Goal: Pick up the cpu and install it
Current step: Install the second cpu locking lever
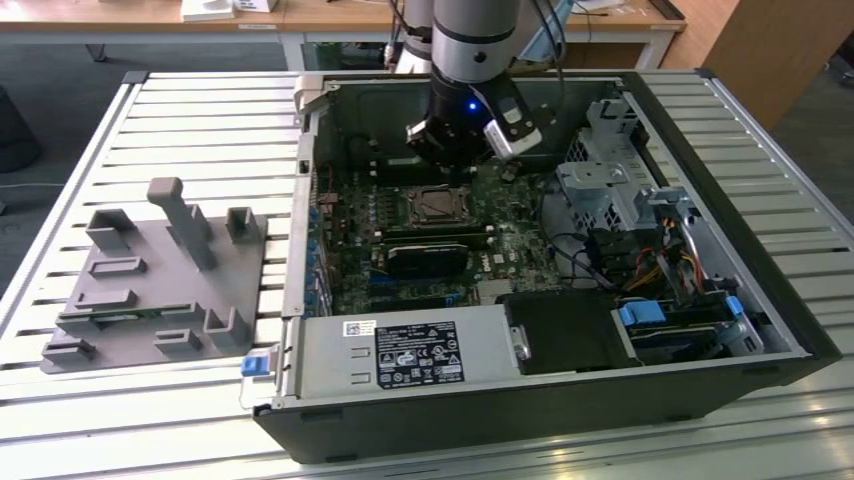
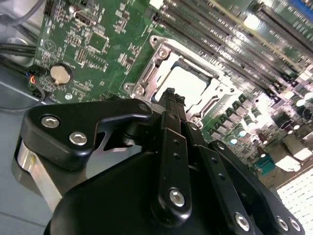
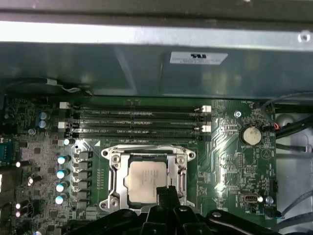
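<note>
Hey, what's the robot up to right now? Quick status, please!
Gripper shut, empty, poised just above the socket. Cpu already lying in the socket frame on the motherboard. Nothing in the way.

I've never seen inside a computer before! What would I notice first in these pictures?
Probably the big open computer case lying on the slatted table, with the green motherboard showing inside. The robot arm reaches down into it, its black gripper just above the shiny silver cpu, which sits in the metal socket frame in the middle of the board. On the exterior view's left lies a grey holder with upright pegs.
</note>
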`<action>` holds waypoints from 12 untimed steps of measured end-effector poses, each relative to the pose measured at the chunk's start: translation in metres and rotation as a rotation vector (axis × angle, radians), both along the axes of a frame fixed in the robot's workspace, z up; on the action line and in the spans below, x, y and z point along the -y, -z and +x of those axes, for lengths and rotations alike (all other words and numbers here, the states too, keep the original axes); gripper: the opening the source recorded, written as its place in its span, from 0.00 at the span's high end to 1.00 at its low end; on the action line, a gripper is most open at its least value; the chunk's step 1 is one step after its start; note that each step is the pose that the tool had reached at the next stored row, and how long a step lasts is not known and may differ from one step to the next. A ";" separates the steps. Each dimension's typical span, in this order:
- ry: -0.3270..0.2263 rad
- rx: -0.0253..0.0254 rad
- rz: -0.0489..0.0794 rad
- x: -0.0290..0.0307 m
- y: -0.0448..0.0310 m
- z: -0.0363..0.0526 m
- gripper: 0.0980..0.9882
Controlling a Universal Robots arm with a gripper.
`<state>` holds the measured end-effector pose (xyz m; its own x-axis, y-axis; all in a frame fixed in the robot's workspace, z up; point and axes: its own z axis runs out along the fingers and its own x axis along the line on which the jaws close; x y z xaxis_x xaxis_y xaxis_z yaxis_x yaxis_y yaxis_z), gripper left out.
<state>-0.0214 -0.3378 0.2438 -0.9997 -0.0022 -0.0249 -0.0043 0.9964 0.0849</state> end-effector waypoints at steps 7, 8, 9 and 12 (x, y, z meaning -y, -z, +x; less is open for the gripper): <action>0.000 0.0000 0.000 0.0101 0.0000 0.0000 0.99; 0.000 0.0000 0.000 0.0115 0.0000 0.0000 0.99; 0.000 0.0000 0.000 0.0128 0.0000 0.0000 0.99; 0.000 0.0000 0.000 0.0158 0.0000 0.0000 0.99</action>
